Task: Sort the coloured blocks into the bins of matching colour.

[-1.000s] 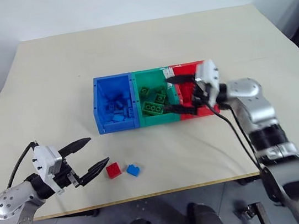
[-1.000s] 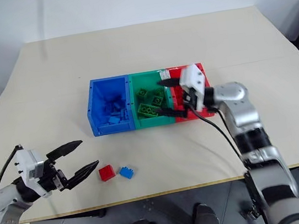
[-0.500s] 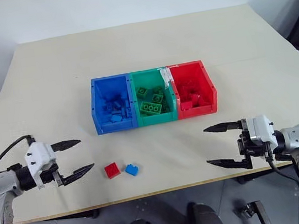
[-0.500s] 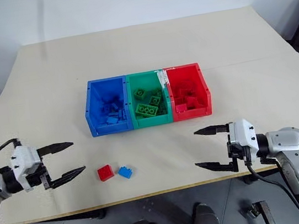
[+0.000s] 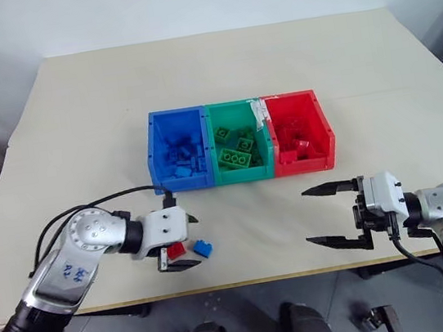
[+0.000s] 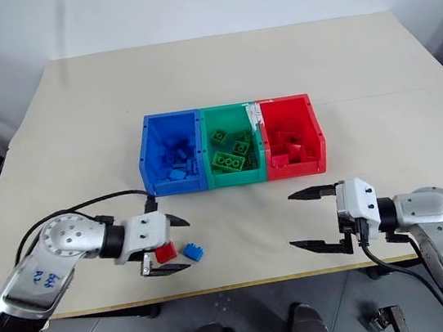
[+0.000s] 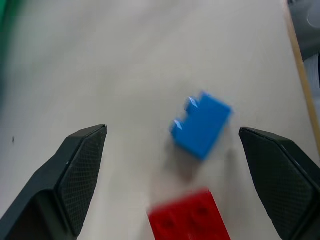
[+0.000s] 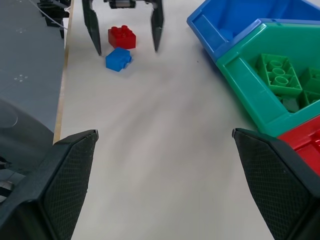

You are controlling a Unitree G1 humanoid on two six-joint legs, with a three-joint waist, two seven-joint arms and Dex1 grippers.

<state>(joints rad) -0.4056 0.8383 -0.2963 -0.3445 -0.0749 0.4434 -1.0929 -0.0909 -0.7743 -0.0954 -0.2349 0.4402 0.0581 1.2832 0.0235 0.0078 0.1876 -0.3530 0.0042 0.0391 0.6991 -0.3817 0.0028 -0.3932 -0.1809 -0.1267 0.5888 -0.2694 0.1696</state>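
Observation:
Two loose coloured blocks lie near the table's front edge, a red block (image 5: 175, 250) and a blue block (image 5: 204, 249) just right of it. My left gripper (image 5: 196, 240) is open and low over them, one finger on each side of the blue block, and the red block lies further in toward the palm. The bins stand in a row at mid-table: blue bin (image 5: 181, 181), green bin (image 5: 243, 173), red bin (image 5: 304, 163), each holding several blocks of its own colour. My right gripper (image 5: 307, 217) hangs open and empty in front of the red bin, pointing left.
The table's front edge (image 5: 262, 276) runs close in front of both loose blocks. A black cable (image 5: 95, 204) loops off my left arm over the table. White tape (image 5: 260, 113) marks the rim between the green and red bins.
My left gripper swung right and turned, coming from beside the loose blocks to straddle the blue one. My right gripper drew back from over the red bin and has since held still.

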